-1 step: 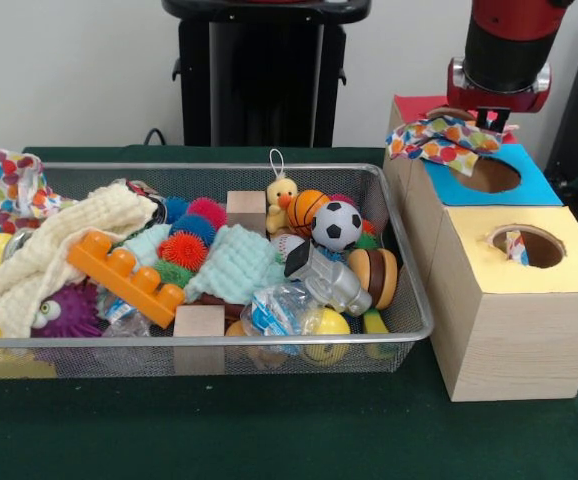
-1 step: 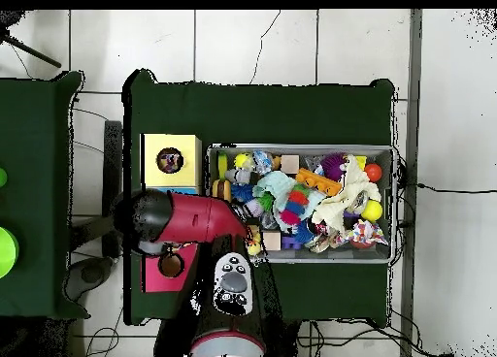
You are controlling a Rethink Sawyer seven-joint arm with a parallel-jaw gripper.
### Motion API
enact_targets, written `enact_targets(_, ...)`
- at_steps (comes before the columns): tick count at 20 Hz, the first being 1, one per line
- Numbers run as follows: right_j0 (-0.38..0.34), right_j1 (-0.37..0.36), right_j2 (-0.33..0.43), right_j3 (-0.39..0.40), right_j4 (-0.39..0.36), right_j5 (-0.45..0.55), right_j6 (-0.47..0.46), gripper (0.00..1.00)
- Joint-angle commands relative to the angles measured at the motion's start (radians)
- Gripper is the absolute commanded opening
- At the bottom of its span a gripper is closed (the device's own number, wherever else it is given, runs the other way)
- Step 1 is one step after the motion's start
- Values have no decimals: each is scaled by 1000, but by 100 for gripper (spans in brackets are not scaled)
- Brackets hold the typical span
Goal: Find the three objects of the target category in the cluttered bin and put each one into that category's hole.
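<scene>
While the bin (image 1: pixel 409 325) on my desk (image 1: pixel 269 430) is full of clutter, one dotted cloth (image 1: pixel 14 185) hangs over its far-left rim, beside a cream cloth (image 1: pixel 59 250) that spreads across the left half. Next come an orange brick (image 1: pixel 124 275), spiky balls (image 1: pixel 184 250), a mint cloth (image 1: pixel 231 262), two wood blocks (image 1: pixel 200 322), a duck (image 1: pixel 282 200), a basketball (image 1: pixel 306 208) and a soccer ball (image 1: pixel 337 225), all heaped together.

Right of the bin stand the boxes. The yellow box (image 1: pixel 514 330) is nearest the camera, and something small shows inside its hole. Behind it the blue box (image 1: pixel 529 175) has a second dotted cloth (image 1: pixel 444 140) lying across its back-left edge, draped partly over the hole's rim, not yet dropped in. The red box (image 1: pixel 409 105) is behind that.

My arm (image 1: pixel 504 50) hangs above the blue box, just over that cloth. My jaws (image 1: pixel 491 118) are closed on the cloth and grip it.

I judge cloths to be my category and red their hole. One piece is at the hole; the rim cloth is likely another. I cannot see whether any already lie inside.
</scene>
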Motion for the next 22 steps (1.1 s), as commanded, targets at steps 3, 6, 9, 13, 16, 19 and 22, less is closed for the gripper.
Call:
enact_targets(3, -49, -173, 3, 219, -52, -68, 34, 0)
enact_targets(6, -46, -269, 6, 301, -46, -47, 12, 0)
enact_targets(9, -47, -339, 9, 357, -47, -30, -7, 0)
enact_targets(13, -68, -387, 20, 422, -49, -55, -38, 0)
enact_targets(16, -78, -385, 33, 443, -55, -86, -38, 0)
enact_targets(19, -81, -347, 51, 452, -62, -151, -18, 0)
enact_targets(22, -75, -325, 58, 445, -75, -175, 5, 0)
